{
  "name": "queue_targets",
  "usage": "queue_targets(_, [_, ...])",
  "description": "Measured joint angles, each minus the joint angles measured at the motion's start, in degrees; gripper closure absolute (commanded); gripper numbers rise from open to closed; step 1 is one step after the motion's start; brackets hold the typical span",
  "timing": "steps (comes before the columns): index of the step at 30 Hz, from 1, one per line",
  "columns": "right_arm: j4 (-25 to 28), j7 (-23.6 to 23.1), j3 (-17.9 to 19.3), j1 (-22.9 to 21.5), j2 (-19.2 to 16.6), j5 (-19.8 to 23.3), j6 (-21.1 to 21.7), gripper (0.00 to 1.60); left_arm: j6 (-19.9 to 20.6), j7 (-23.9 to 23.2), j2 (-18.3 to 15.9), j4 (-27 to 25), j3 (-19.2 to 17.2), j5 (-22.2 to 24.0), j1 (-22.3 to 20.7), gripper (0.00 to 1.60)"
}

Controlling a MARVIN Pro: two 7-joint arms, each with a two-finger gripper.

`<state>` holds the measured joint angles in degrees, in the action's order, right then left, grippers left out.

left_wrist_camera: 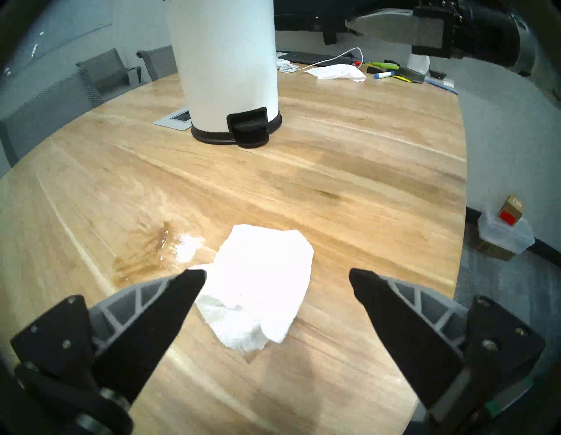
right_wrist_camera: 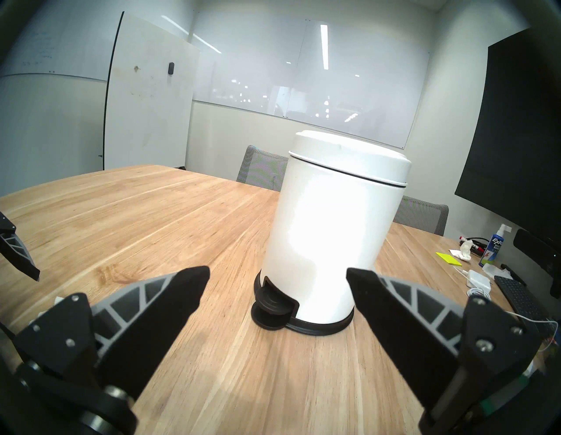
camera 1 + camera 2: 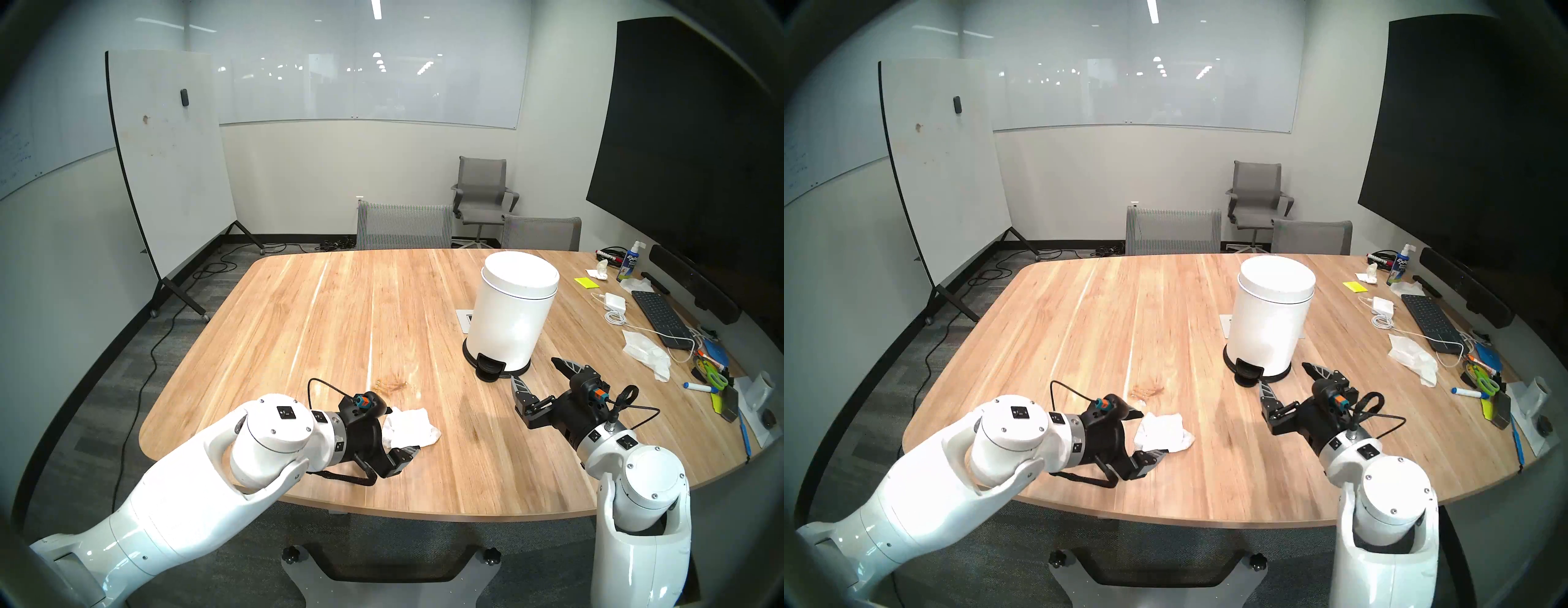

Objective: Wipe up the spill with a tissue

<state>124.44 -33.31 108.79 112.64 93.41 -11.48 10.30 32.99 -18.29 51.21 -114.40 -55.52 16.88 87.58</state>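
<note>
Spill (image 3: 390,385), a thin amber smear, lay on the wooden table (image 3: 339,305) toward its near edge, left of the middle. Just beside it on the near side sat a crumpled white tissue (image 3: 409,426), loose on the wood. Over the tissue hung the left gripper (image 3: 399,431), fingers spread wide and pinching nothing. Further right, the right gripper (image 3: 536,378) was spread too, empty, facing the white pedal bin (image 3: 511,310).

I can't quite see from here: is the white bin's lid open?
No, the lid sits flat and shut on the white bin, with only a thin dark seam around it.
</note>
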Motion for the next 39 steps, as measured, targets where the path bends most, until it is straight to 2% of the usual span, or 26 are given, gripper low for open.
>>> queue_targets(10, [0.00,0.00,0.00,0.01,0.00,0.00,0.00,0.00,-8.67,1.22,0.53,0.57,0.23,-4.63,3.36,0.00])
queue_targets(13, [0.00,0.00,0.00,0.01,0.00,0.00,0.00,0.00,-11.09,1.31,0.90,1.66,0.49,-5.60,3.59,0.00])
queue_targets(14, [0.02,0.00,0.00,0.01,0.00,0.00,0.00,0.00,-13.56,1.45,1.35,3.50,1.25,-6.66,3.60,0.00])
queue_targets(16, [0.02,0.00,0.00,0.01,0.00,0.00,0.00,0.00,-15.15,1.54,1.64,4.75,1.89,-7.23,3.50,0.00])
queue_targets(22, [0.03,0.00,0.00,0.01,0.00,0.00,0.00,0.00,-17.67,1.82,2.86,8.00,3.50,-8.69,2.46,0.00])
queue_targets(32, [0.03,0.00,0.00,0.01,0.00,0.00,0.00,0.00,-18.37,2.12,4.77,10.44,4.77,-9.72,0.43,0.00])
queue_targets(33, [0.03,0.00,0.00,0.01,0.00,0.00,0.00,0.00,-18.41,2.13,4.95,10.46,4.79,-9.74,0.23,0.11])
queue_targets(34, [0.03,0.00,0.00,0.01,0.00,0.00,0.00,0.00,-18.42,2.13,5.01,10.48,4.79,-9.74,0.14,0.56])
queue_targets(35, [0.03,0.00,0.00,0.01,0.00,0.00,0.00,0.00,-18.43,2.13,5.08,10.50,4.79,-9.71,0.06,0.56])
queue_targets(37, [0.03,0.00,0.00,0.01,0.00,0.00,0.00,0.00,-18.45,2.12,5.27,10.59,4.70,-9.43,-0.18,1.60])
queue_targets(39, [0.03,0.00,0.00,0.01,0.00,0.00,0.00,0.00,-18.45,2.07,5.32,10.62,4.64,-9.24,-0.27,1.60])
